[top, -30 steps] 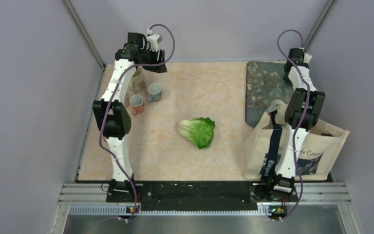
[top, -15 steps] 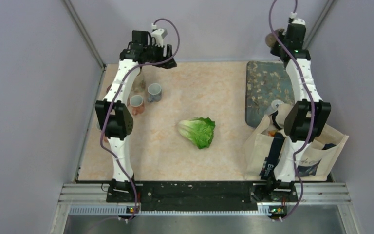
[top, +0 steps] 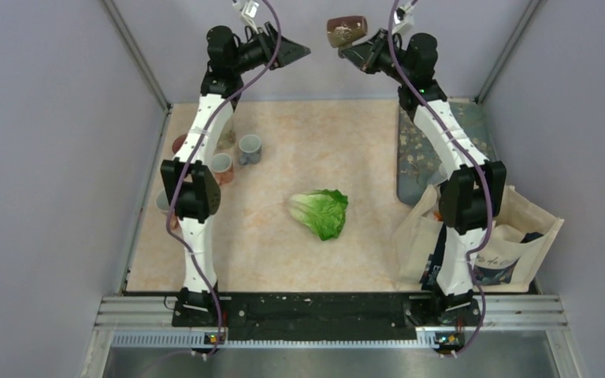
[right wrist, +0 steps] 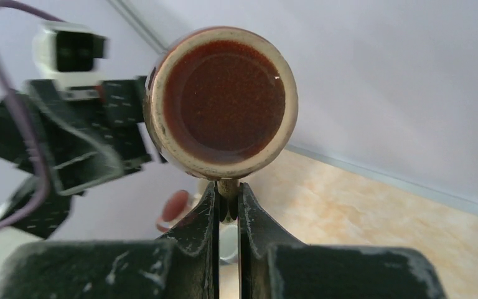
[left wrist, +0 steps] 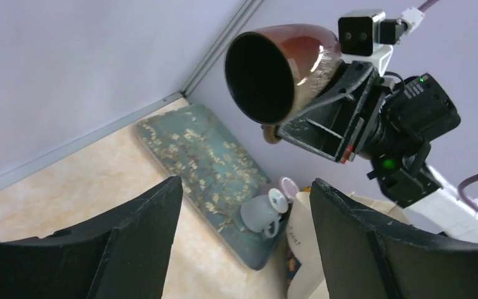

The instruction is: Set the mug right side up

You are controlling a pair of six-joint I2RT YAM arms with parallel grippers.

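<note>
In the overhead view's top centre, the glossy brown ceramic mug (top: 347,31) hangs well above the beige marbled tabletop (top: 299,157). It lies on its side w/ its mouth facing the left gripper (top: 291,53), whose jaws are spread wide & empty, near the mug but apart. The right gripper (right wrist: 227,198) has its jaws pinching the mug's thin handle; the step looks like a mid-air handover, so next prob. needs the left jaws closed round rim or body before the right lets go, then mouth-up.
</note>
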